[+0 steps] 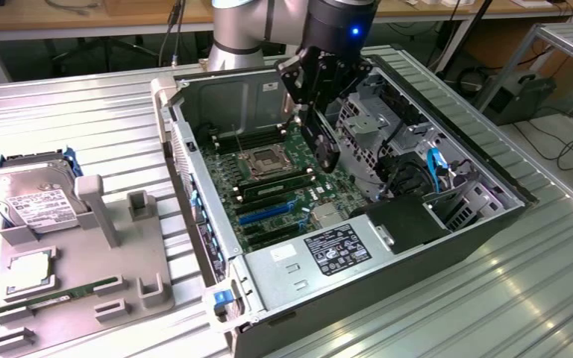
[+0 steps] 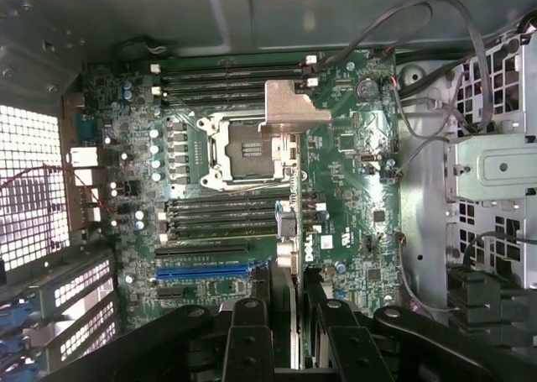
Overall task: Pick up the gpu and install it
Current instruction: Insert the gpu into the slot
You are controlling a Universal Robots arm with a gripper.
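The hand (image 1: pixel 321 93) is holding the gpu (image 1: pixel 322 145), with its fingers pressed on the card's two flat sides. The gpu hangs right under the hand, long side roughly level and silver bracket (image 2: pixel 292 109) at the end away from the exterior camera, up in the air over the green board (image 1: pixel 298 192) inside the open computer case (image 1: pixel 386 298). The blue slot (image 1: pixel 266 214) lies on the board, off to the exterior view's left of the card and nearer that camera

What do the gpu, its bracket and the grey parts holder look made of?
The gpu: dark matte circuit board, likely fibreglass laminate, held in the gripper. Its bracket: bare sheet metal, judging by the dull silver sheen. The grey parts holder: matte plastic by its look, possibly printed.
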